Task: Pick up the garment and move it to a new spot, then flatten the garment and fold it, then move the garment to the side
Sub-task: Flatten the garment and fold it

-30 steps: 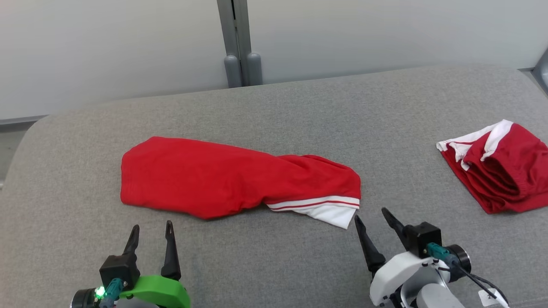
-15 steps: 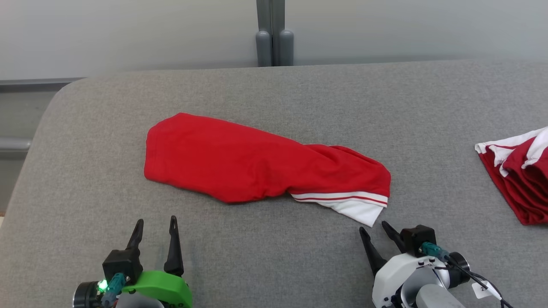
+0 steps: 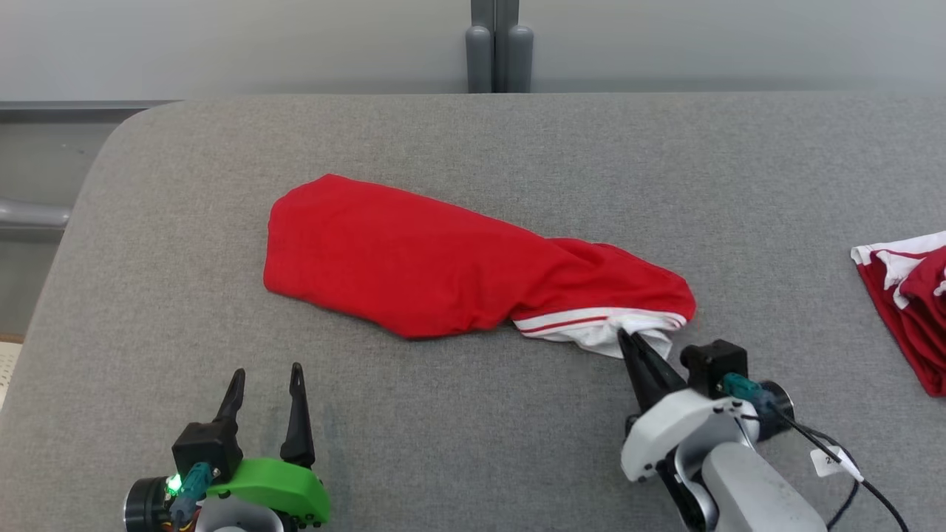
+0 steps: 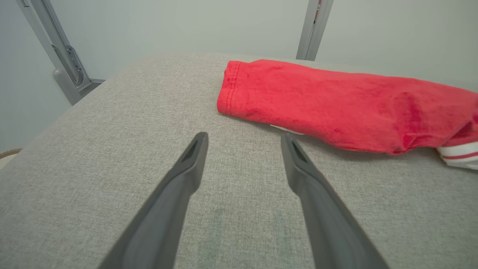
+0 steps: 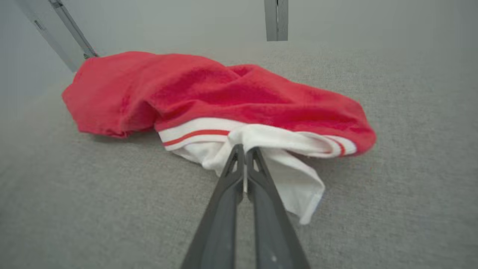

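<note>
A red garment [image 3: 429, 266] with a white, red-striped band lies crumpled across the middle of the grey padded surface [image 3: 458, 428]. My right gripper [image 3: 634, 341] is shut on the white edge at the garment's [image 5: 231, 97] right end, and in the right wrist view the gripper [image 5: 244, 149] has white cloth pinched between its fingertips. My left gripper [image 3: 266, 373] stands open near the front left, short of the garment, nothing between its fingers. In the left wrist view that gripper [image 4: 244, 138] points at the garment's [image 4: 336, 104] hemmed left end.
A second red and white garment [image 3: 905, 295] lies bunched at the surface's right edge. A grey post [image 3: 499, 48] stands behind the far edge against a pale wall. The surface's rounded left corner [image 3: 111, 140] drops off to the floor.
My right gripper moved forward to the garment's white edge and shut on it. The camera shifted, sliding the whole scene rightward. My left gripper stayed open.
</note>
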You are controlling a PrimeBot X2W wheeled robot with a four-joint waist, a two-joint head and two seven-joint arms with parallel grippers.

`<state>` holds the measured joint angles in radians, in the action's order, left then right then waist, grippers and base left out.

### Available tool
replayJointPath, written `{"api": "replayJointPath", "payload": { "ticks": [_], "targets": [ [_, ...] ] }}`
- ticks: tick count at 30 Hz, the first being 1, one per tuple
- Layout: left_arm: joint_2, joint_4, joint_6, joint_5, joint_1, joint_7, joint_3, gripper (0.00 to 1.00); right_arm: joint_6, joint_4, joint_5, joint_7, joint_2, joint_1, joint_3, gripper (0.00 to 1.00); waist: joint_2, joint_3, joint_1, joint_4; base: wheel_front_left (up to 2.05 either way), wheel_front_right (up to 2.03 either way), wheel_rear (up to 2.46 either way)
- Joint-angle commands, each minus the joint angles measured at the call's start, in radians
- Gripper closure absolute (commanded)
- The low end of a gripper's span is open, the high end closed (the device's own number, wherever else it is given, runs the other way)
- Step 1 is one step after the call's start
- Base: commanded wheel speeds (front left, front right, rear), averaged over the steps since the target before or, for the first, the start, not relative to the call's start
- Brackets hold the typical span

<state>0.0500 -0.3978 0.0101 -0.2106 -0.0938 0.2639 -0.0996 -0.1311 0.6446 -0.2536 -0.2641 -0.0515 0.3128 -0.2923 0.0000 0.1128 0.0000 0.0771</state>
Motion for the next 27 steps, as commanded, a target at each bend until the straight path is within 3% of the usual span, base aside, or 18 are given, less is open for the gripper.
{"api": "replayJointPath", "payload": {
  "ticks": [1, 10, 14, 20, 27],
  "targets": [
    [0.002, 0.0, 0.0, -0.013, -0.006, 0.0, 0.003, 0.0, 0.0, -0.049, -0.017, 0.0, 0.003, 0.024, -0.042, 1.0, 0.0, -0.012, 0.0, -0.002, 0.0, 0.0, 0.0],
    [0.002, -0.038, -0.006, -0.021, 0.019, 0.0, -0.026, 0.0, 0.0, -0.378, -0.188, 0.0, -0.001, 0.266, -0.357, 1.0, 0.0, -0.06, 0.0, -0.005, 0.0, 0.0, 0.0],
    [0.002, -0.054, -0.005, -0.033, 0.015, 0.0, -0.048, 0.0, 0.0, -0.446, -0.259, 0.0, -0.001, 0.427, -0.407, 1.0, 0.0, -0.071, 0.0, 0.023, 0.0, 0.0, 0.0],
    [0.002, -0.063, 0.003, -0.048, -0.014, 0.0, -0.092, 0.0, 0.0, -0.433, -0.268, 0.0, -0.001, 0.609, -0.352, 1.0, 0.0, -0.05, 0.0, 0.088, 0.0, 0.0, 0.0],
    [0.002, -0.048, 0.026, -0.083, -0.045, 0.0, -0.125, 0.0, 0.001, -0.14, -0.101, 0.0, -0.003, 0.691, -0.104, 1.0, 0.0, 0.025, 0.0, 0.117, 0.0, 0.0, 0.0]
  ]
}}
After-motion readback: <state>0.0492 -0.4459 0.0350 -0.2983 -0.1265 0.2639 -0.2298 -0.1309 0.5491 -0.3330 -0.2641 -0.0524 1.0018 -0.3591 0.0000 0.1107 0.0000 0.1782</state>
